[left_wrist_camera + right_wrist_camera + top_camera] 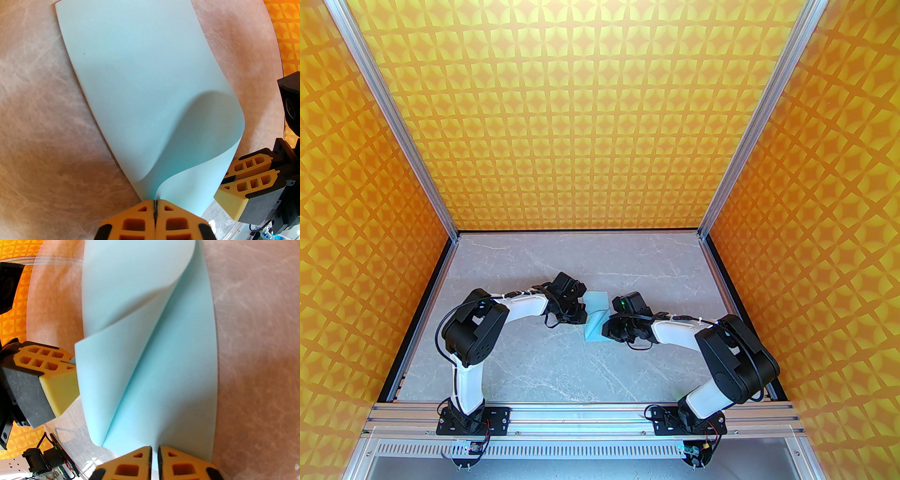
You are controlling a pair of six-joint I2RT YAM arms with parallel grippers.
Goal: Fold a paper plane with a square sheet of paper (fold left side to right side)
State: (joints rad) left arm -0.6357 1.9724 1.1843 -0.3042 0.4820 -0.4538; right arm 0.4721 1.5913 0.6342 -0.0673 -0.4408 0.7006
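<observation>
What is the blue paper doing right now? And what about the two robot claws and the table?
square sheet of paper: one corner lifted and curling over, no sharp crease, the rest lying flat.
left gripper: shut, pinching the lifted corner of the paper.
right gripper: jaws almost together at the paper's opposite edge; whether it grips is unclear.
table: carries the flat part of the paper.

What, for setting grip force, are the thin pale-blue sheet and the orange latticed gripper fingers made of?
The thin pale-blue square sheet: paper, matte; it curls in a smooth bend with no glare. The orange latticed gripper fingers: probably moulded or printed plastic or rubber, matte; hollow cells, cream pad faces.
</observation>
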